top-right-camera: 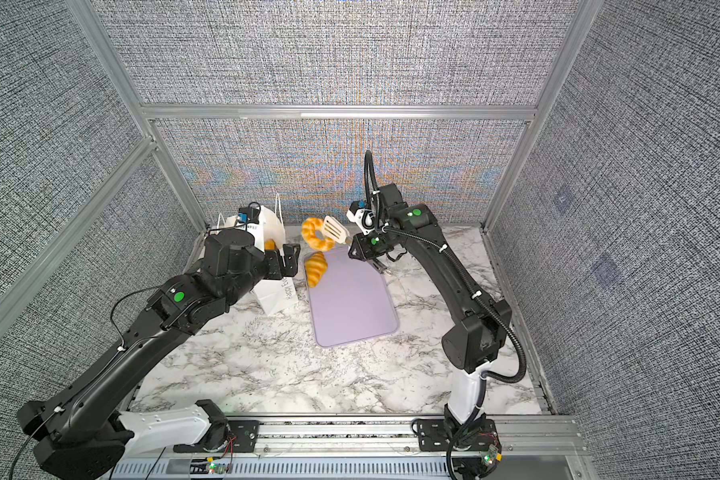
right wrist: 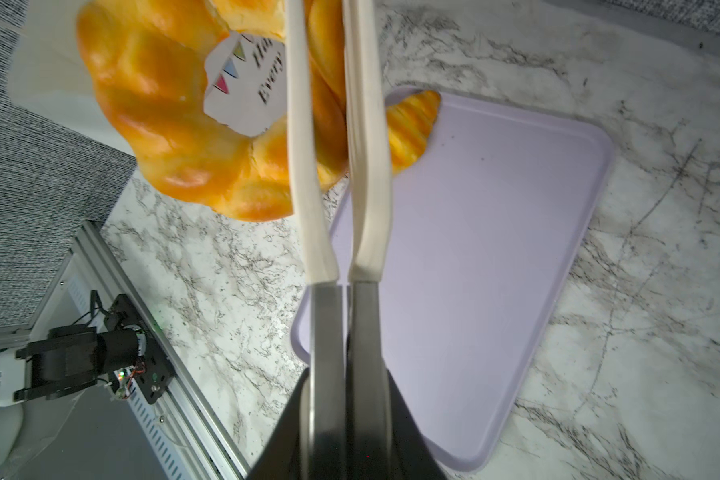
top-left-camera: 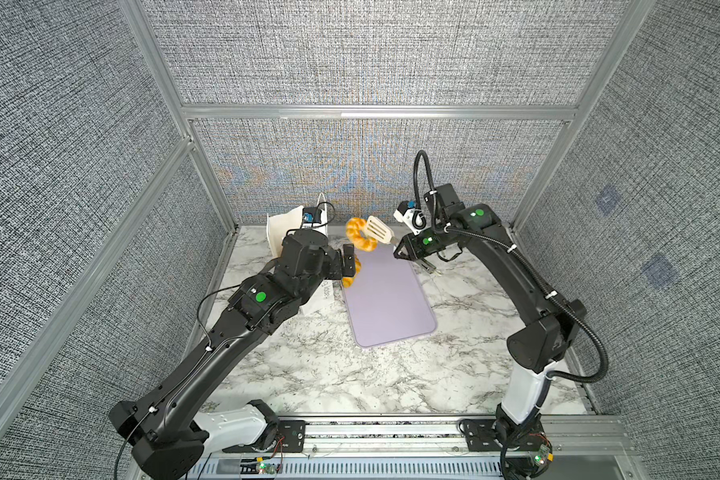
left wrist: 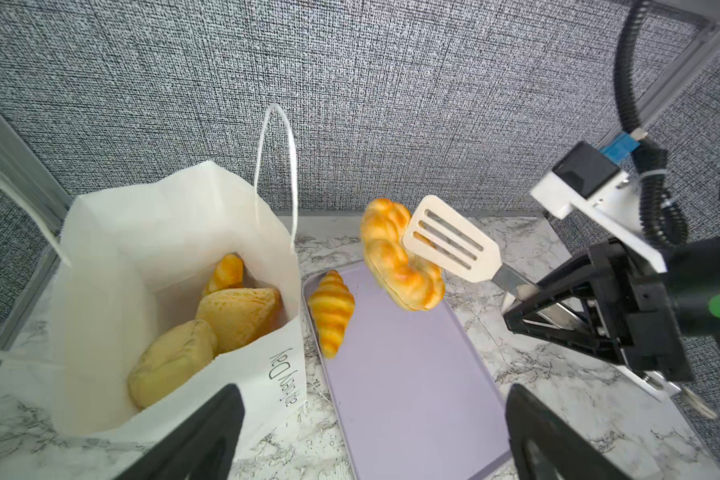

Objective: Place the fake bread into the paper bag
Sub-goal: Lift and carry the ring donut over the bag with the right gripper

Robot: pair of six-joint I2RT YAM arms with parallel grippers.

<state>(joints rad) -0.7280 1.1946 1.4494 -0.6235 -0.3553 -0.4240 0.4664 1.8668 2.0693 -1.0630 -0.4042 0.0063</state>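
My right gripper (top-left-camera: 404, 248) (right wrist: 345, 399) is shut on a pair of cream-tipped metal tongs (top-left-camera: 381, 230) (left wrist: 449, 245). The tongs pinch a ring-shaped fake bread (top-left-camera: 360, 239) (top-right-camera: 314, 235) (left wrist: 391, 266) (right wrist: 162, 124) in the air above the far end of the tray. A striped croissant (top-right-camera: 316, 269) (left wrist: 332, 311) lies on the tray's far left corner. The white paper bag (top-right-camera: 275, 299) (left wrist: 142, 232) stands open left of the tray, with several breads (left wrist: 237, 316) inside. My left gripper (top-left-camera: 347, 266) (left wrist: 372, 399) hangs open beside the bag, with nothing between its fingers.
A flat lavender tray (top-left-camera: 391, 307) (left wrist: 412, 374) (right wrist: 495, 228) lies mid-table on the marble top. The bag's string handle (left wrist: 277, 166) sticks up at its far side. Grey fabric walls with aluminium posts close in the back and sides. A metal rail (top-left-camera: 391, 432) runs along the front.
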